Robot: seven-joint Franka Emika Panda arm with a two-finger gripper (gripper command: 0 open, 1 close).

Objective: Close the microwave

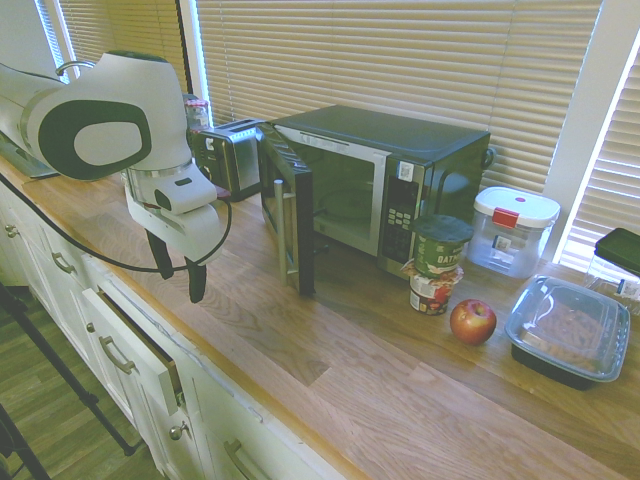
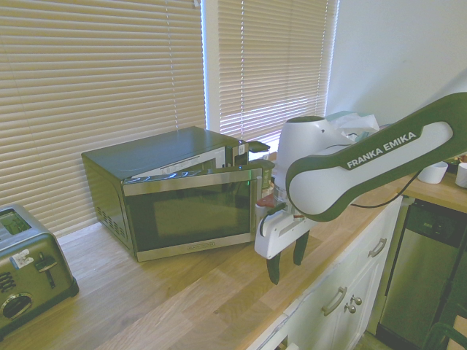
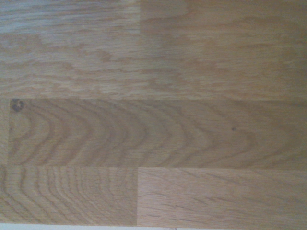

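Observation:
The microwave (image 1: 400, 150) stands at the back of the wooden counter, black with a steel front. Its glass door (image 1: 290, 220) hangs wide open, swung out toward the counter's front edge, with the silver handle on its outer end. From the other side the open door (image 2: 193, 211) faces the camera and hides the cavity. My gripper (image 1: 181, 286) hovers above the counter near its front edge, out beyond the door's free end and not touching it. Its two dark fingers point down and stand apart, empty. In the second exterior view the gripper (image 2: 286, 271) hangs just past the door's handle end. The wrist view shows only bare countertop (image 3: 153, 115).
A toaster (image 1: 232, 155) sits beside the microwave. On the other side stand a green cup (image 1: 440, 245) stacked on a red cup (image 1: 433, 292), an apple (image 1: 473, 321), a clear white-lidded box (image 1: 513, 230) and a black lidded tray (image 1: 567, 330). A drawer (image 1: 140, 350) below is slightly open.

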